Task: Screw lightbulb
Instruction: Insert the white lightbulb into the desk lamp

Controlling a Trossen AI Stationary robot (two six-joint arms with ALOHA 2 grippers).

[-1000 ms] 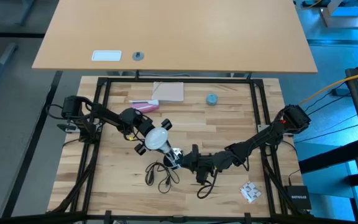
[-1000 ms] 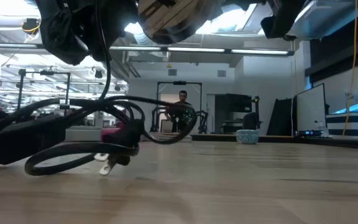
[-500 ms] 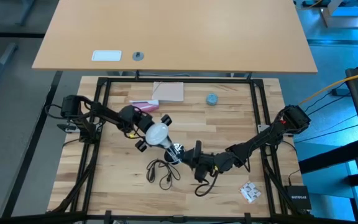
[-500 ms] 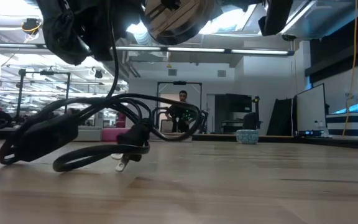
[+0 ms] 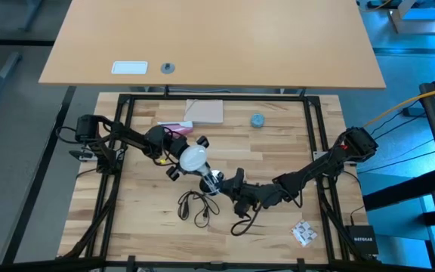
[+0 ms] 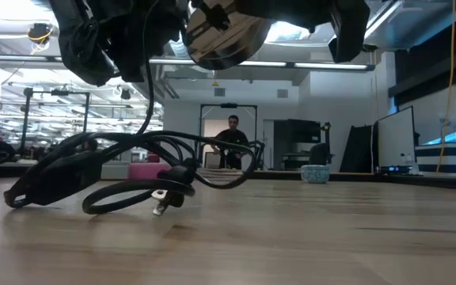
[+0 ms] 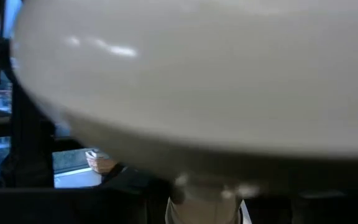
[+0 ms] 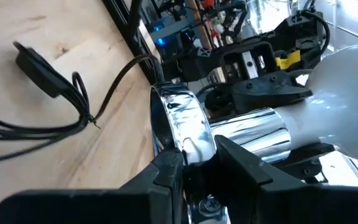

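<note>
Lightbulb [image 5: 193, 158] is being held above the middle of the bench [image 5: 278, 143], clear of the wooden surface, with its white globe toward the left arm and its grey screw base [image 8: 253, 138] pointing at the silvery socket [image 8: 180, 127]. In the right wrist view the screw base is being met by the socket's rim, the two lying on one line; how far the thread is seated cannot be told. The left gripper [image 5: 185, 157] is being kept closed around the bulb's neck, its fingers pinching the lightbulb from both sides. In the left wrist view the globe [image 7: 197, 74] is filling nearly the whole picture. The right gripper [image 5: 225, 183] is being held just beside the lightbulb, toward the bench's near right, its fingers [image 8: 166, 171] pinching the socket at its back end. In the low view the socket [image 6: 226, 36] is seen hanging well above the bench. A black cord [image 5: 195, 208] is lying in loose loops on the wood below the socket. A small blue-grey cap [image 5: 257, 120] is resting well apart, near the far edge.
</note>
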